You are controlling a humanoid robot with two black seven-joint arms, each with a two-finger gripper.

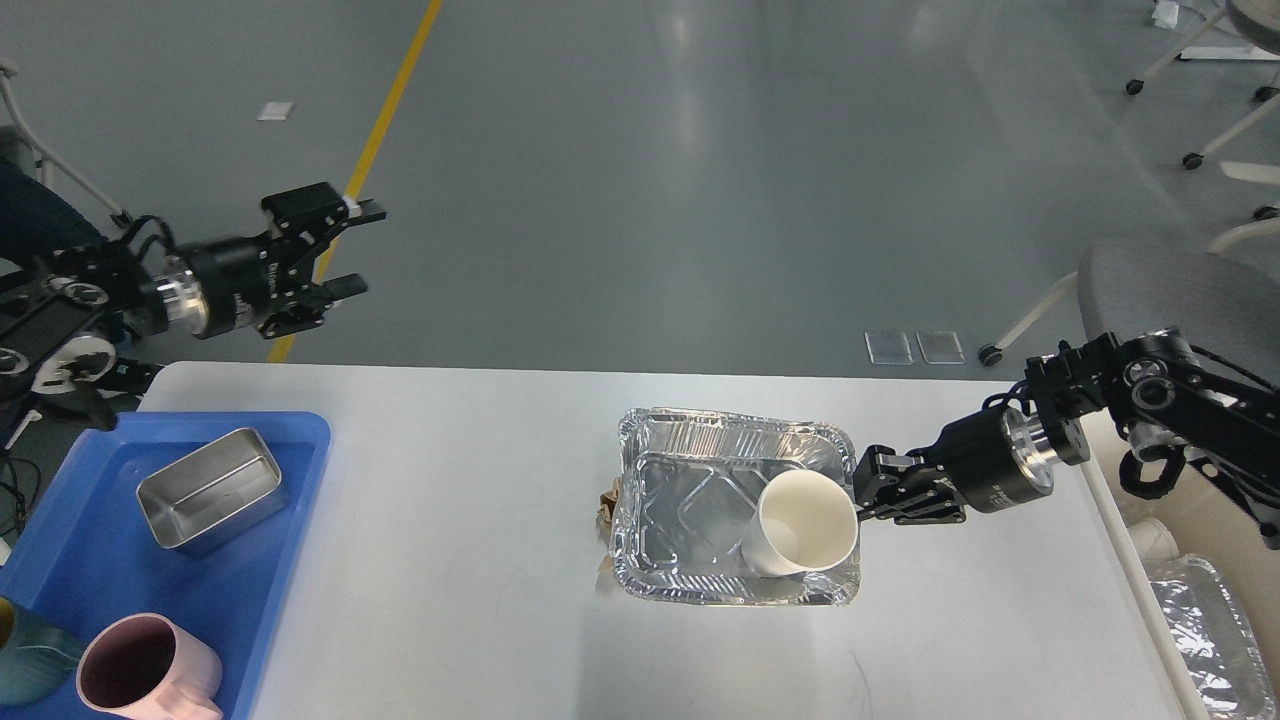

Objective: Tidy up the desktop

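A foil tray is held up above the white desktop [450,560] at its middle right, with a white paper cup [805,520] standing upright inside, against the right wall. My right gripper [862,493] reaches in from the right and is shut on the foil tray's right rim, beside the cup. My left gripper [352,250] is open and empty, held high beyond the desk's far left corner. Brown paper scraps [606,502] lie below the tray's left side.
A blue plastic tray [290,440] on the desk's left end holds a steel box [210,488], a pink mug [140,675] and a teal cup [25,660]. A beige bin [1190,530] with foil [1210,630] stands right of the desk. A grey chair [1180,290] is behind it.
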